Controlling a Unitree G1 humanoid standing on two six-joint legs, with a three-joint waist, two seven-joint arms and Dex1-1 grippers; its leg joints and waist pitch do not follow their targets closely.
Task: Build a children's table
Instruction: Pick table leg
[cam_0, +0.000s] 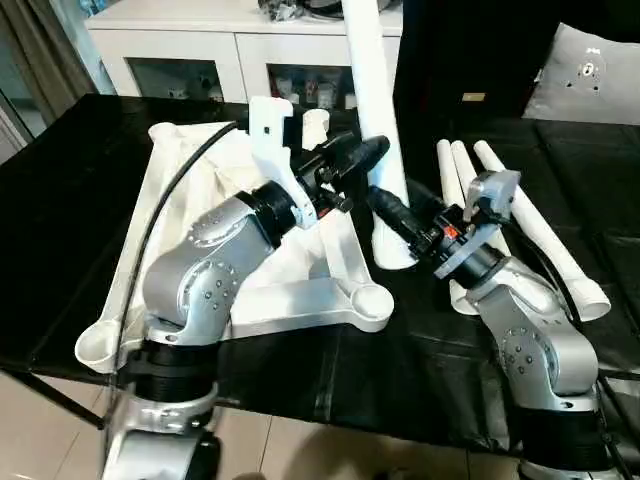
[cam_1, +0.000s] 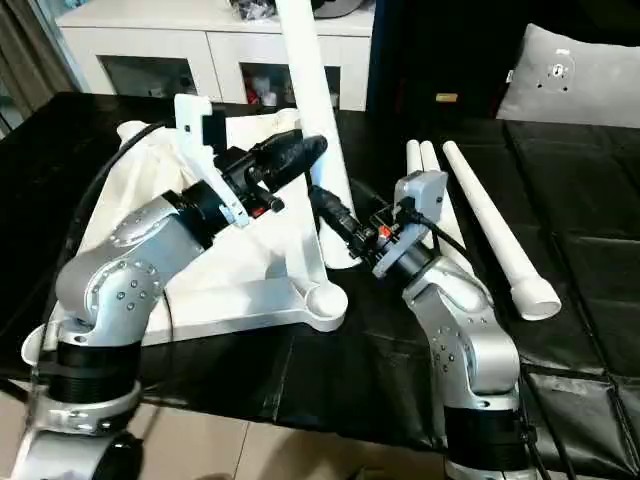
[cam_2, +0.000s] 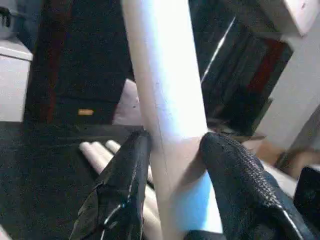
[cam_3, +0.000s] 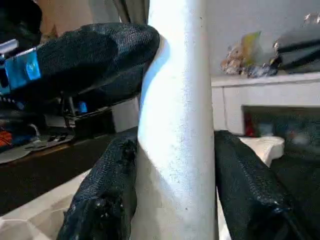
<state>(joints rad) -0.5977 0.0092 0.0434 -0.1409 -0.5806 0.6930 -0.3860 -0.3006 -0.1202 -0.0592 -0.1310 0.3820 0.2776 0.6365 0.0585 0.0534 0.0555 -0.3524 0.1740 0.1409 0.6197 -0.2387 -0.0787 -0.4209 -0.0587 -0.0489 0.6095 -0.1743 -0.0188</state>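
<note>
Leg-fitting step in hand: the tabletop (cam_0: 300, 290) is seen lying underside up on the black bench (cam_0: 60, 200), toward its left side, ribs and corner sockets exposed. An upright leg (cam_0: 375, 110) is held w/ its wide foot down beside the top's right edge, near the bench's middle. The left claw (cam_0: 372, 152) is clamped on the leg higher up; the right claw (cam_0: 385, 205) is clamped on it lower, both sets of black fingers pressed to the white shaft. Three more legs (cam_0: 520, 230) lie side by side toward the right side of the bench, untouched. Whether the foot is seated in a socket cannot be told. Next move, by judgement: leg to be lined up over a corner socket, kept vertical, pressed home.
</note>
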